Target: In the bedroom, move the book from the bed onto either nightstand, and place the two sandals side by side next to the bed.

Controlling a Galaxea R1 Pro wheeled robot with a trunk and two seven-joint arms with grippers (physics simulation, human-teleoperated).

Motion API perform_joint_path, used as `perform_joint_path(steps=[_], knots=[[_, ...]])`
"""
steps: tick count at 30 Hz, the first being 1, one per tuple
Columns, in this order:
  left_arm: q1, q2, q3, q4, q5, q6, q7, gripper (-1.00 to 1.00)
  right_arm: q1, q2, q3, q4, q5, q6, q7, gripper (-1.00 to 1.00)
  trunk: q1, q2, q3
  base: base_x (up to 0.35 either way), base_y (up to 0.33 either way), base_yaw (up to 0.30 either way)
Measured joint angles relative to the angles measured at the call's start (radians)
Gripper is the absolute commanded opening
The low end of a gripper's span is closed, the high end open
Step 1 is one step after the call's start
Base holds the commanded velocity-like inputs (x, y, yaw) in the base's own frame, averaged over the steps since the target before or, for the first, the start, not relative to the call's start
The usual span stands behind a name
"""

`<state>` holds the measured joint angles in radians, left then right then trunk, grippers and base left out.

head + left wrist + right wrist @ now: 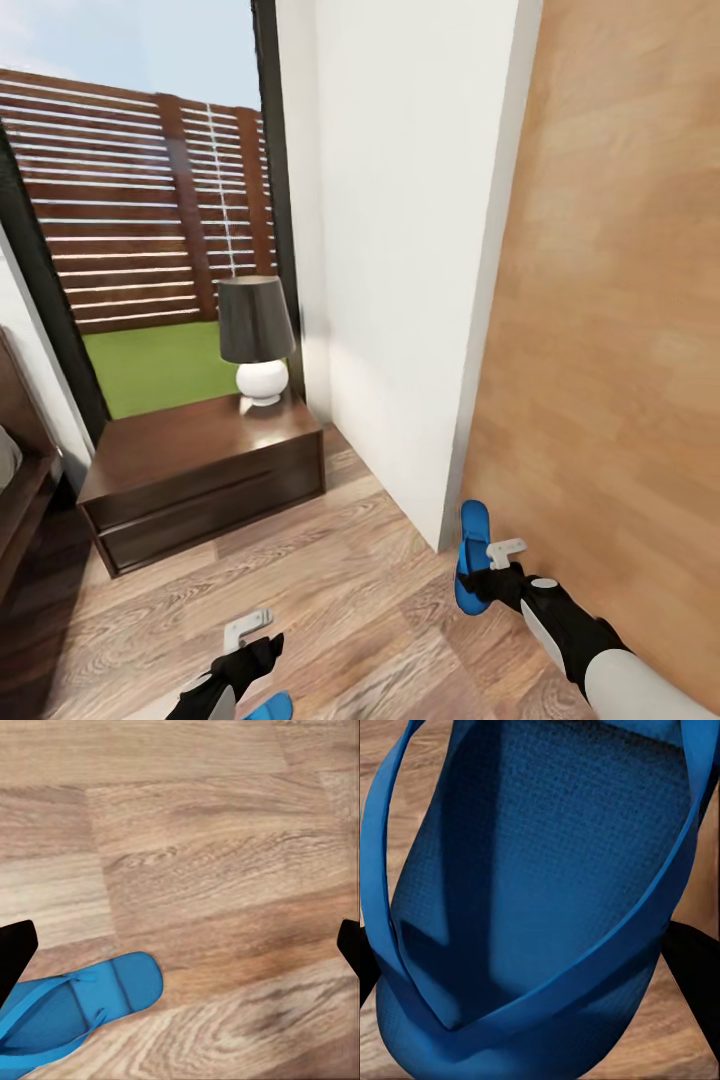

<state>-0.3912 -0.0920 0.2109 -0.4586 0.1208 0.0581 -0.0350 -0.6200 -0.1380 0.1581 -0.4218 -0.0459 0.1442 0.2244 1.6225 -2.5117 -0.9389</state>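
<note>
One blue sandal (472, 556) sits right at the right gripper (492, 572): in the head view its long axis runs away from the robot, heel end pointing up the floor along the foot of the white wall (400, 260), with the jaws across its near half. The right wrist view has the sole and straps (547, 892) pressed close between the dark finger edges at either side, so the jaws look closed on it or very nearly so; actual contact is not visible, though I judge it held.

The second sandal (71, 1009) lies just below and to one side of the left gripper (252, 640), flat on the wood-plank floor (210, 855). In the left wrist view the two dark fingertips (15, 949) stand far apart at the frame edges with bare planks between them, so these jaws are wide open and hold nothing; the sandal's rounded end reaches into the gap from the side of one finger.

The coming move likely turns on this: each arm has its own sandal, the right one already on its jaws.

Further out, the nightstand (200, 470) with its lamp (257, 340) stands ahead of the left gripper, and the bed's dark frame (20, 480) edges in beyond it.
</note>
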Motion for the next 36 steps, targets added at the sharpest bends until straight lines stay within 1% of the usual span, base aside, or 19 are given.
perform_joint_path(steps=[5,7,8,9,10,11,12,13,14,15,16,17,19,21,23,25,28,36], knots=[[0.000,-0.001,-0.005,-0.003,-0.004,-0.001,-0.002,1.00,0.000,0.000,0.000,0.000,0.000,-0.001,-0.001,-1.00,0.000,0.000,0.000,0.051,0.080,-0.134],[0.000,-0.007,-0.005,-0.012,-0.005,-0.002,0.000,1.00,0.000,0.000,0.000,0.000,0.000,-0.001,-0.001,-1.00,0.001,0.000,-0.004,0.004,0.006,-0.011],[-0.010,0.011,-0.007,-0.032,-0.014,0.044,0.006,1.00,0.000,0.000,0.000,-0.003,0.001,-0.003,-0.002,-1.00,0.001,0.000,-0.008,0.001,0.001,-0.001],[-0.014,0.020,-0.007,-0.040,-0.014,0.061,0.006,1.00,0.000,0.000,0.000,-0.004,0.002,-0.004,-0.002,-1.00,0.001,-0.001,-0.011,0.000,0.000,0.000],[-0.021,0.037,-0.007,-0.062,-0.016,0.105,0.008,1.00,0.000,0.000,-0.001,-0.008,0.001,-0.004,-0.002,-1.00,0.002,-0.001,-0.015,0.000,0.000,0.000],[-0.051,0.086,-0.009,-0.179,-0.067,0.442,0.014,1.00,-0.001,-0.001,-0.002,-0.052,-0.001,0.002,0.000,-1.00,0.002,-0.001,-0.019,0.000,0.000,0.000],[-0.155,0.096,-0.010,-0.223,-0.100,0.585,0.014,1.00,-0.001,-0.001,-0.001,-0.083,0.000,0.003,0.000,-1.00,0.003,-0.001,-0.023,0.000,0.000,0.000],[-0.192,0.094,-0.011,-0.228,-0.138,0.649,0.015,1.00,-0.001,-0.001,0.000,-0.116,-0.001,0.004,0.000,-1.00,0.003,-0.002,-0.027,0.000,0.000,0.000],[-0.202,0.090,-0.011,-0.229,-0.193,0.723,0.016,1.00,-0.001,-0.001,0.001,-0.166,-0.002,0.009,0.000,-1.00,0.004,-0.002,-0.031,0.000,0.000,0.000],[-0.217,0.081,-0.011,-0.229,-0.229,0.767,0.015,1.00,-0.002,0.000,0.001,-0.214,-0.002,0.018,-0.001,-1.00,0.004,-0.002,-0.034,0.000,0.000,0.000],[-0.241,0.072,-0.013,-0.225,-0.260,0.804,0.008,1.00,-0.001,0.000,0.001,-0.290,0.000,0.041,-0.002,-1.00,0.004,-0.002,-0.038,0.000,0.000,0.000],[-0.246,0.077,-0.007,-0.231,-0.255,0.798,0.006,1.00,-0.007,0.003,0.000,-0.284,-0.005,0.035,-0.006,-1.00,0.004,-0.002,-0.038,0.000,0.000,0.000],[-0.258,0.087,-0.002,-0.242,-0.257,0.795,0.006,1.00,-0.008,0.003,0.001,-0.273,-0.004,0.027,-0.006,-1.00,0.004,-0.002,-0.038,0.000,0.000,0.000],[-0.262,0.088,-0.003,-0.253,-0.259,0.795,0.005,1.00,-0.008,0.003,0.002,-0.273,-0.004,0.028,-0.006,-1.00,0.004,-0.002,-0.038,0.000,0.000,0.000],[-0.257,0.099,-0.014,-0.264,-0.272,0.793,0.011,1.00,-0.008,0.003,0.001,-0.277,-0.002,0.036,-0.005,-1.00,0.004,-0.002,-0.038,0.000,0.000,0.000],[-0.256,0.103,-0.025,-0.276,-0.284,0.792,0.013,1.00,-0.008,0.004,0.000,-0.278,-0.002,0.036,-0.004,-1.00,0.004,-0.002,-0.038,0.000,0.000,0.000],[-0.255,0.103,-0.042,-0.292,-0.300,0.790,0.012,1.00,-0.007,0.003,0.000,-0.283,-0.001,0.037,0.002,-1.00,0.006,-0.003,-0.050,0.000,0.000,0.000],[-0.254,0.112,-0.087,-0.248,-0.344,0.789,0.000,1.00,-0.007,0.004,0.000,-0.285,0.000,0.037,0.005,-1.00,0.010,-0.005,-0.081,0.000,0.000,0.000]])
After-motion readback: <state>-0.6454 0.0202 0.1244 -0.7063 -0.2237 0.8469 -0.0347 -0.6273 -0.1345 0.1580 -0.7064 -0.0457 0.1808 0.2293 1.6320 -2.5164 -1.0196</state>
